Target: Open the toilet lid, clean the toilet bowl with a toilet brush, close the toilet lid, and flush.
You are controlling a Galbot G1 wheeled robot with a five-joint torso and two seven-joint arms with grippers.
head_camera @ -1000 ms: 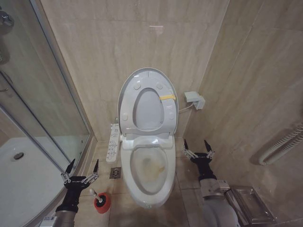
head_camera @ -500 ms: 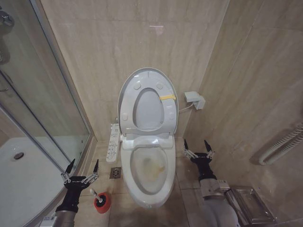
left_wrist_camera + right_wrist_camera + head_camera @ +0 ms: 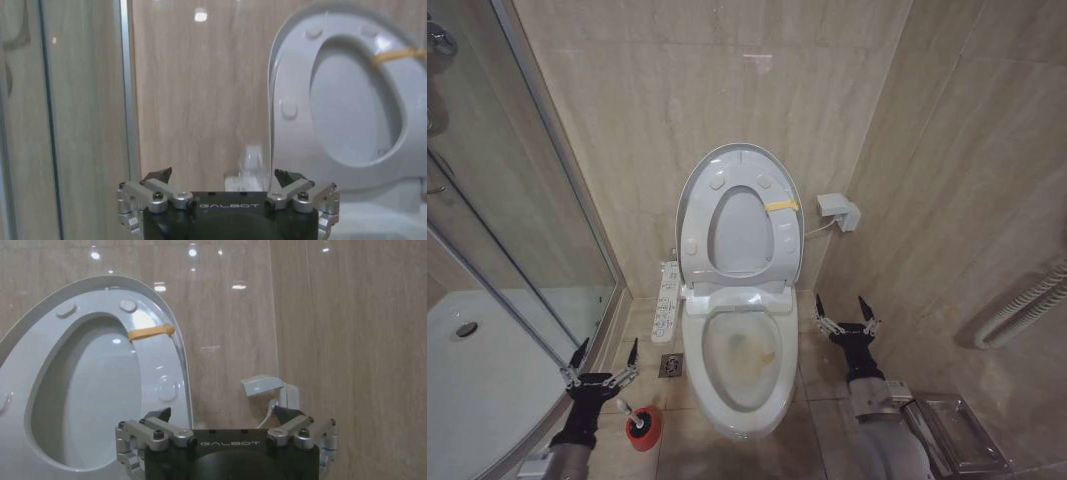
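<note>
I see the toilet lid (image 3: 739, 165) raised, my left gripper (image 3: 605, 357) spread wide above the toilet brush (image 3: 632, 414), right gripper (image 3: 844, 312) also spread beside the toilet bowl (image 3: 741, 362)

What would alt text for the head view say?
A toilet with its toilet lid raised shows a stained toilet bowl. The open left tool hovers above the toilet brush; the open right tool waits opposite.

The toilet brush (image 3: 630, 411) bristles sit hidden inside its red holder (image 3: 642, 428); the shower tray (image 3: 467, 380) at nine o'clock is cropped.
</note>
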